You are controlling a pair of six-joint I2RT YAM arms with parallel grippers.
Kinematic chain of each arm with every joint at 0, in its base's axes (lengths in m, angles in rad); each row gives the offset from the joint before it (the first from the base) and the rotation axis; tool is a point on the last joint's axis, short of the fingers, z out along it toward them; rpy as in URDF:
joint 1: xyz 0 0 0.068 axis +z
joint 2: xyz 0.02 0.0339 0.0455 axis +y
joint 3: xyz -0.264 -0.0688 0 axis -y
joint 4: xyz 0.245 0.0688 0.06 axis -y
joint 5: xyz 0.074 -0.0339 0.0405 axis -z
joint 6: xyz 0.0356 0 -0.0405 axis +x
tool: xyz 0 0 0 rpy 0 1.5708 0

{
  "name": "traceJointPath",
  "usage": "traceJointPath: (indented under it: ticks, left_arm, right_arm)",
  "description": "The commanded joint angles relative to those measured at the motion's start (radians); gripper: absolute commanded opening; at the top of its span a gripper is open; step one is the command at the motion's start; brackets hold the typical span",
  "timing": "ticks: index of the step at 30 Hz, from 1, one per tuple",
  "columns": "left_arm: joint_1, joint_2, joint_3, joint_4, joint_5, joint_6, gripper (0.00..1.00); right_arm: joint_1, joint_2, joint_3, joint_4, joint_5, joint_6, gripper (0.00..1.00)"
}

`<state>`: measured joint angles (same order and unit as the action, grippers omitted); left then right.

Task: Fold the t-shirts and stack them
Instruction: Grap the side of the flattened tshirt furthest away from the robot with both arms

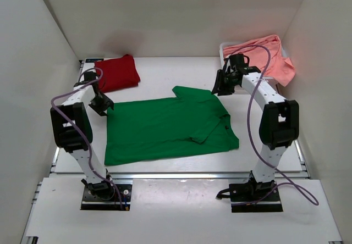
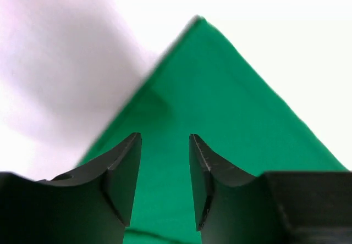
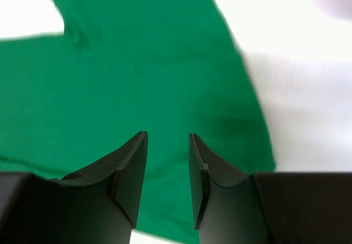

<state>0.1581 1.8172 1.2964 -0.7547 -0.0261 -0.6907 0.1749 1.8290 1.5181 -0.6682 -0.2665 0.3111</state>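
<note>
The bright green t-shirt [image 1: 165, 126] lies spread flat across the middle of the table, one sleeve folded over at its right. My left gripper [image 1: 104, 107] hovers at the shirt's far left corner [image 2: 220, 101], jaws open and empty. My right gripper [image 1: 220, 87] hovers over the shirt's far right sleeve [image 3: 165, 79], jaws open and empty. The dark red t-shirt [image 1: 117, 72] lies folded at the far left. The salmon pink t-shirt [image 1: 267, 57] is draped over the basket at the far right.
A white lattice basket [image 1: 226, 48] stands at the far right corner under the pink shirt. White walls close in on the left, right and back. The table's near edge is a metal rail [image 1: 181, 175].
</note>
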Motion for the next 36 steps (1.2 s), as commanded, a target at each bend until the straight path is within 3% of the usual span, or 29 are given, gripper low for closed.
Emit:
traceJointPath:
  ticks: [1,5,15,23,24,28,36]
  left_arm:
    - [0.006,0.029,0.088,0.087,-0.049,-0.017,0.52]
    - [0.015,0.117,0.177,0.072,-0.06,-0.012,0.53]
    - [0.011,0.255,0.306,0.014,-0.072,-0.033,0.55]
    - [0.017,0.297,0.284,-0.006,-0.064,-0.069,0.53]
    - [0.011,0.301,0.282,-0.011,-0.051,-0.07,0.48]
    - [0.0,0.324,0.302,-0.02,-0.023,-0.055,0.0]
    - [0.003,0.314,0.285,-0.018,0.0,-0.044,0.0]
  right_arm:
    - [0.0,0.065,0.115,0.085,0.015,-0.009,0.33]
    - [0.005,0.15,0.218,0.059,0.013,-0.02,0.33]
    - [-0.017,0.237,0.286,0.056,0.004,-0.009,0.32]
    - [-0.012,0.328,0.382,0.048,0.018,0.0,0.33]
    - [-0.012,0.343,0.393,0.045,0.026,0.0,0.33]
    - [-0.005,0.427,0.465,0.052,0.039,0.0,0.37]
    - [0.008,0.576,0.63,0.001,0.099,-0.024,0.42]
